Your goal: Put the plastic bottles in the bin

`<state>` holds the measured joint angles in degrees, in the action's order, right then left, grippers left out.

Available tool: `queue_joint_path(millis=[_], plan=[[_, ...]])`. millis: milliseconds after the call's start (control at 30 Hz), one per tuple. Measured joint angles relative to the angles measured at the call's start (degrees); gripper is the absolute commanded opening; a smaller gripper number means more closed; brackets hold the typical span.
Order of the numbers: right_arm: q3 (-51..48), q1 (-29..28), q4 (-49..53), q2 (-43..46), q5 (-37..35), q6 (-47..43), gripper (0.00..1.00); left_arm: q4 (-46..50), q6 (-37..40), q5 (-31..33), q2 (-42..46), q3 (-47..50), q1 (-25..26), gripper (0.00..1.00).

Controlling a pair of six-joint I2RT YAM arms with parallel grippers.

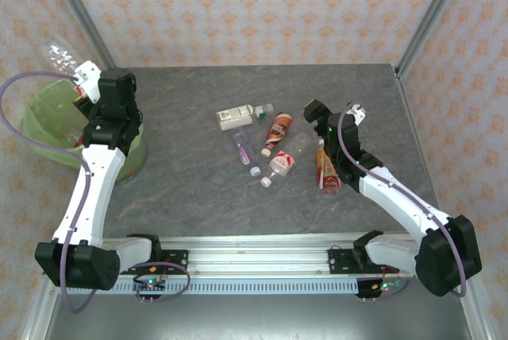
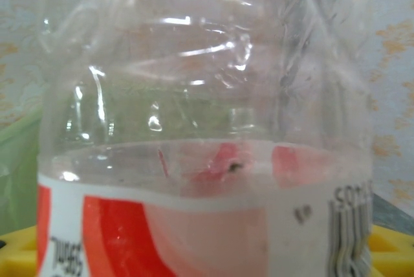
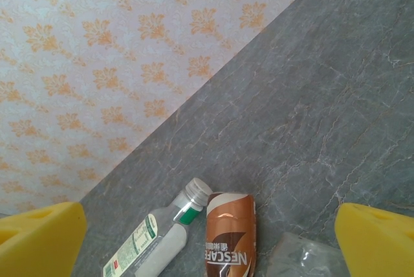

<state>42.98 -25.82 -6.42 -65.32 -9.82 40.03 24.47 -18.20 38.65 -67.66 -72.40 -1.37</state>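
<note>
My left gripper is raised over the bin, a round tub lined with a lime-green bag. It is shut on a clear plastic bottle with a red and white label; yellow fingertips flank it. Several bottles lie mid-table: white-green label, brown label, purple label, red-white label and orange. My right gripper hovers open to the right of the brown bottle and the white-green one, holding nothing.
Patterned walls and metal corner posts close in the grey table. The right arm's forearm crosses the table's right side next to the orange bottle. A rail runs along the near edge.
</note>
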Motion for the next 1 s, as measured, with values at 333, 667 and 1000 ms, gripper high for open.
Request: queue_joint_path(millis=[333,667,1000], plan=[[0.00,0.00,0.83,0.00,0.39,0.00,0.99,-0.04,-0.90,-0.09,-1.16,0.66,-6.01,0.67],[0.00,0.00,0.90,-0.42,0.44,0.04,0.99,0.35,-2.89,-1.86,-6.08,-0.48,-9.14,0.81],[0.00,0.15,1.05,-0.55,0.68,0.22,0.99,3.67,-5.90,-10.38,-11.98,-7.26,-9.16,0.94]])
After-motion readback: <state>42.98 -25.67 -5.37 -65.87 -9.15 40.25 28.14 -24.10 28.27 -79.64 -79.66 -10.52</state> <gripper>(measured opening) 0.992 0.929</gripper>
